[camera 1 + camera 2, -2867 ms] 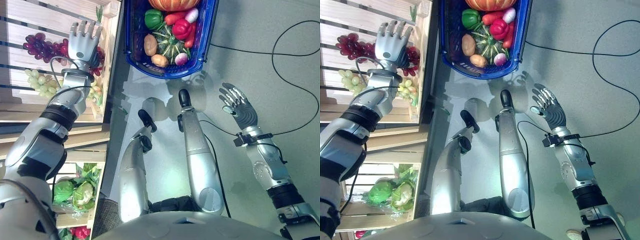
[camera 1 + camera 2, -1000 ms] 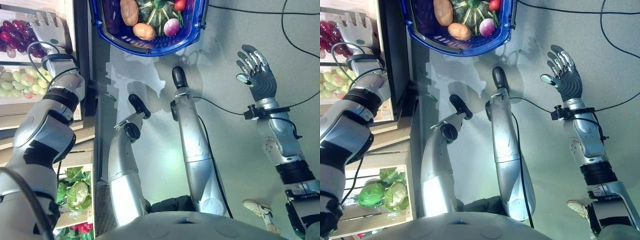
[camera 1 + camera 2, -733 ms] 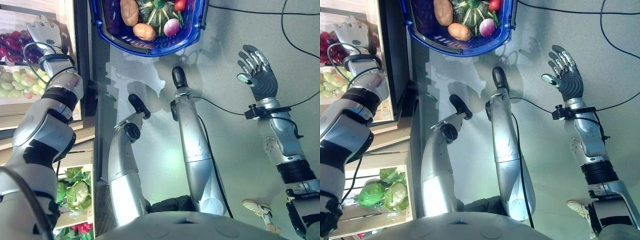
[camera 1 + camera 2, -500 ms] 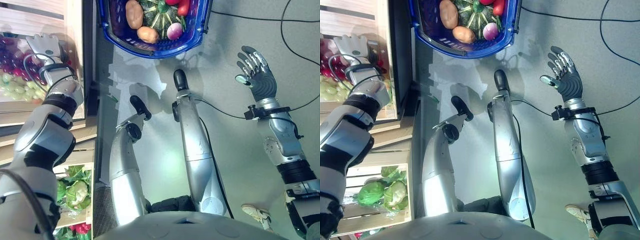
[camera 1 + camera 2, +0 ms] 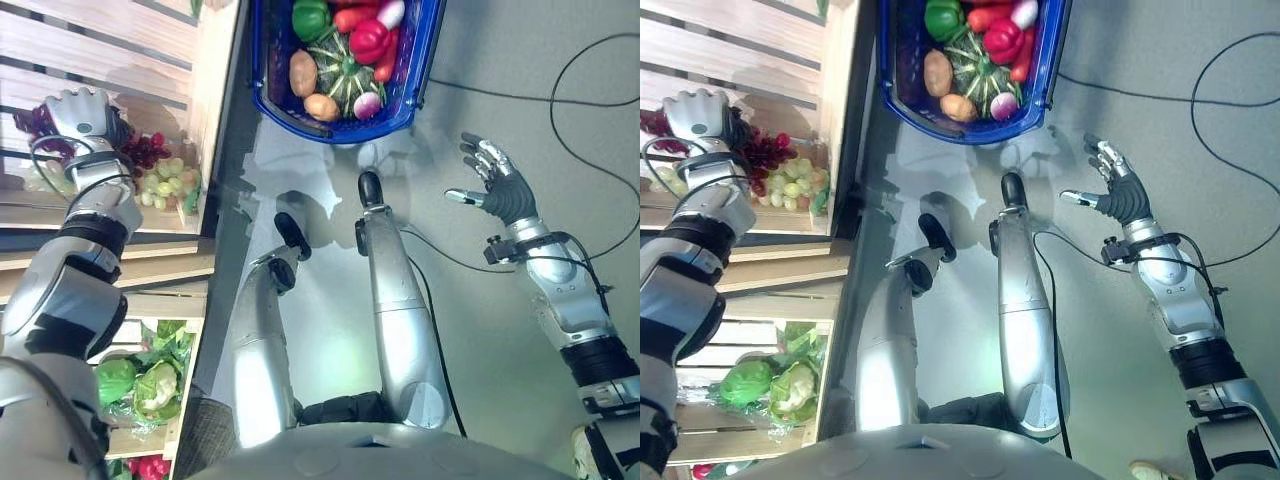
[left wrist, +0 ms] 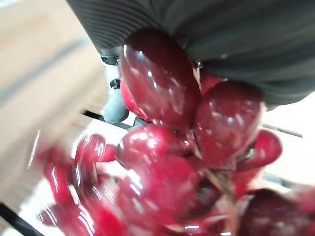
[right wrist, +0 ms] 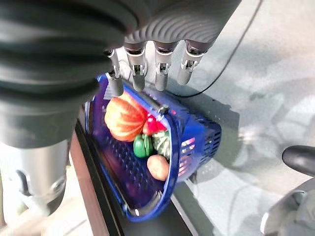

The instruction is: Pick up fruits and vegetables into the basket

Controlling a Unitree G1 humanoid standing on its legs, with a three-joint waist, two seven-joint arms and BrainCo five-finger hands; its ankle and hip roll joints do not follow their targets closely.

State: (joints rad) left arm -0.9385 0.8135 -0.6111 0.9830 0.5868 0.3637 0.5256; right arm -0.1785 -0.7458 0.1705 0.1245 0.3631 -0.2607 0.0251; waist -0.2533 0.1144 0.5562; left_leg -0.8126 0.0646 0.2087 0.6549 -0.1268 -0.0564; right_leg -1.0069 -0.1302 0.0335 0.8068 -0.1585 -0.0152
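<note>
Inside the wooden crate (image 5: 215, 100), beside green grapes (image 5: 160, 183), the left hand (image 5: 78, 115) curls around red grapes (image 6: 167, 162); right hand (image 5: 495, 190) spreads open near the blue basket (image 5: 420, 70).

Crate rack: pale wooden slatted crates (image 5: 120, 60) stacked in tiers along the robot's left; a dark gap between the upper and lower tiers
Floor: smooth grey floor (image 5: 520, 80) to the right of the crates; patches of glare on it near the crates
Divider: dark upright edge (image 5: 855, 160) between crates and floor
</note>
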